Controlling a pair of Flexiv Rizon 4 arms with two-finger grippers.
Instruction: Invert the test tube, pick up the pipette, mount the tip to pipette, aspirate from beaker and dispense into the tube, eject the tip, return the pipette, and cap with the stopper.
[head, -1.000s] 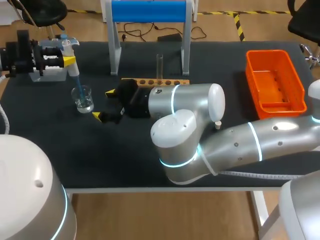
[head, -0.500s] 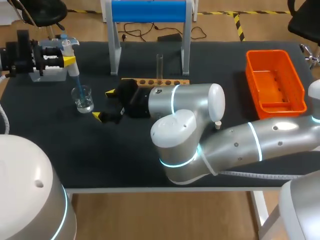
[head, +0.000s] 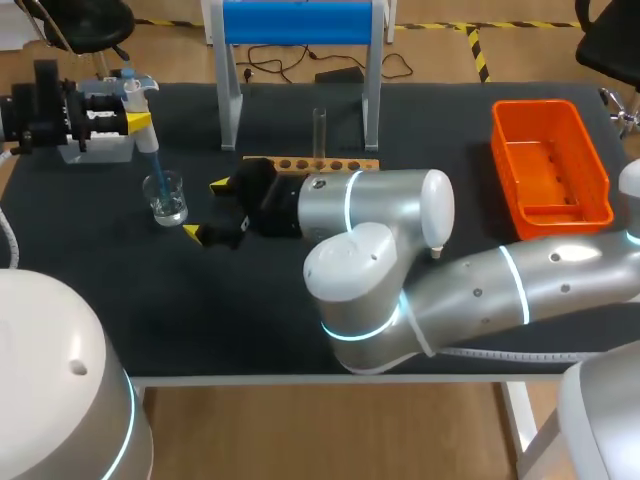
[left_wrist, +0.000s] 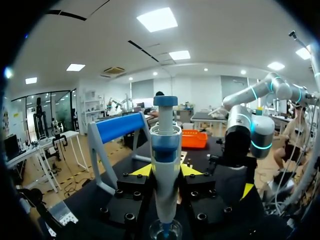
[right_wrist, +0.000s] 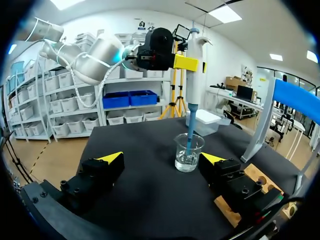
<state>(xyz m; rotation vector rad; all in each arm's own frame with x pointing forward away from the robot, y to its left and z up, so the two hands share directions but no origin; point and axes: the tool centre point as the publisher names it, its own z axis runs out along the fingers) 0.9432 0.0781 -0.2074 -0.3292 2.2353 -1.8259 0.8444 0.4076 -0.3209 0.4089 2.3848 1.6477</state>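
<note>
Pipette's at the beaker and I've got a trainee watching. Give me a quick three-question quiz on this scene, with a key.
1. Multiple choice: the pipette tip is A) inside the beaker; B) hanging above the rim; C) lying on the table.
2. True or false: the right jaws are shut on the beaker.
3. Short answer: what holds the test tube upright?

Key: 1 A. 2 False; they stand open and empty, one finger at each side, short of the beaker. 3 The wooden rack.
</note>
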